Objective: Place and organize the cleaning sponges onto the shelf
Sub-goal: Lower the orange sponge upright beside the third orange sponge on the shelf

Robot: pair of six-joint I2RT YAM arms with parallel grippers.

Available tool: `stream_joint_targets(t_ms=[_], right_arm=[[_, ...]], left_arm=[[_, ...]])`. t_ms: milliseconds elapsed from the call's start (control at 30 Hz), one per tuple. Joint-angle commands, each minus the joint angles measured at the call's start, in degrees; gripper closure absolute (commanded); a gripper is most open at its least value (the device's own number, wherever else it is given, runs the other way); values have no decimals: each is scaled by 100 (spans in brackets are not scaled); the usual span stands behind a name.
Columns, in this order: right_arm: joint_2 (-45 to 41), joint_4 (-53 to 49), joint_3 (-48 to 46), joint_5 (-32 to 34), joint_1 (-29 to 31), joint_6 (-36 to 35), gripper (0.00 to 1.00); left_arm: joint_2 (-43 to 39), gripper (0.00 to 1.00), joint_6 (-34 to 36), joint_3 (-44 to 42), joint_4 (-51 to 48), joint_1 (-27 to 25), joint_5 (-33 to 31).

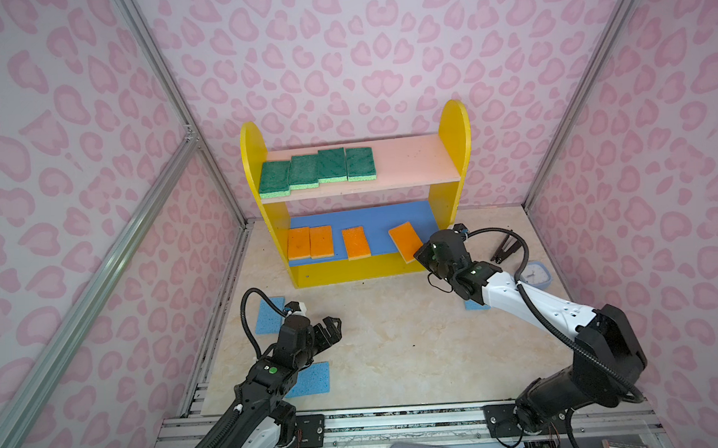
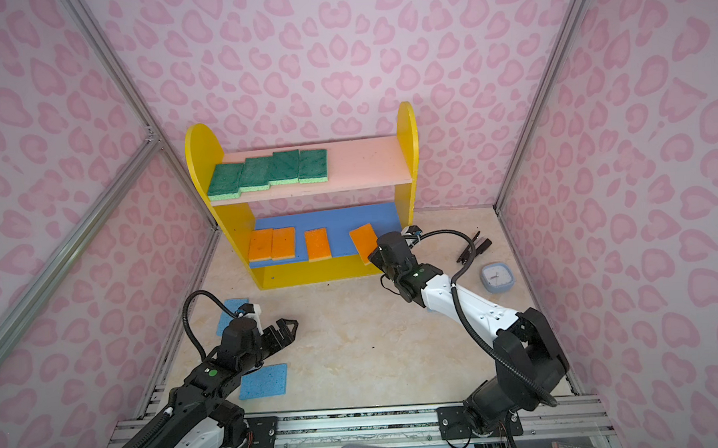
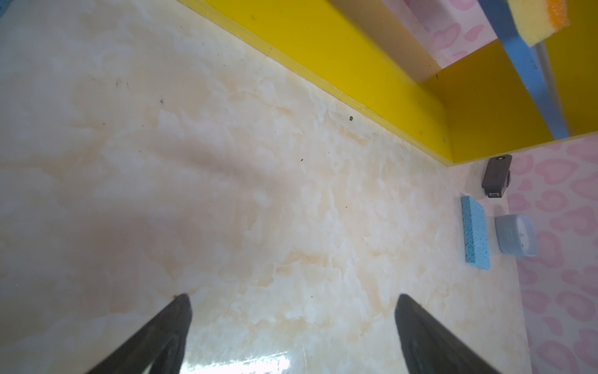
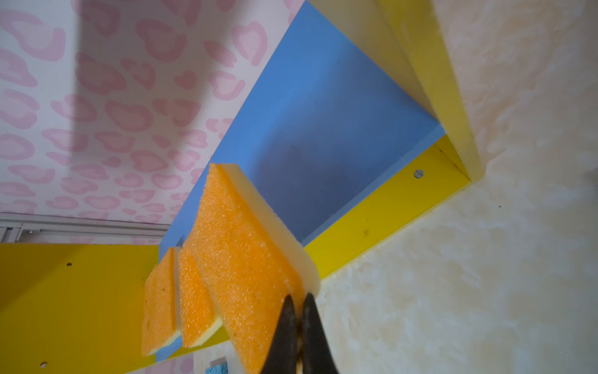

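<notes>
The right hand (image 4: 299,296) is clenched on the near end of an orange sponge (image 4: 246,259). Its two fingers almost meet through the squeezed foam. This sponge is held askew in the air above the right part of the blue board (image 1: 374,220) of the shelf (image 1: 454,146), orange side up, and its near end sticks out over the front edge of the board. On the same board, to the left, lie three other orange sponges (image 1: 320,241). Two are side by side at the left end, and one is alone in the middle, apart from the others. On the pink board (image 1: 408,160) above, four green sponges (image 1: 317,168) make a close row on the left half, and the leftmost ones are nearer to the front edge.

The left hand (image 3: 291,301) is released, with its fingers wide apart and nothing between them. It hangs over the bare bench (image 1: 395,335) in front of the shelf. A first blue sponge (image 1: 267,316) lies flat on the bench beside the left arm, near the left wall. A second blue sponge (image 1: 314,379) lies closer to the base, partly hidden under that arm. A third blue sponge (image 3: 475,236) lies on the right side of the bench, mostly under the right arm in both top views. The light-blue clock (image 2: 497,277) stands just beside it, and the black stapler (image 2: 475,247) lies near the right foot of the shelf.
</notes>
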Motion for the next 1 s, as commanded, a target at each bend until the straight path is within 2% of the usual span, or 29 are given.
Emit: stream_joint_targets(t_ms=[0, 300, 533, 967], right_arm=[[391, -508, 461, 432, 72, 364, 100], [1421, -1246, 1633, 843, 298, 816, 100], [2002, -1466, 2356, 784, 433, 999, 100], [2443, -1406, 2754, 741, 775, 1297, 100]], left_arm=[[36, 1, 42, -1, 167, 11, -23], [71, 1, 29, -82, 332, 11, 61], [65, 1, -42, -220, 479, 11, 160], [-240, 1, -12, -308, 382, 11, 188]])
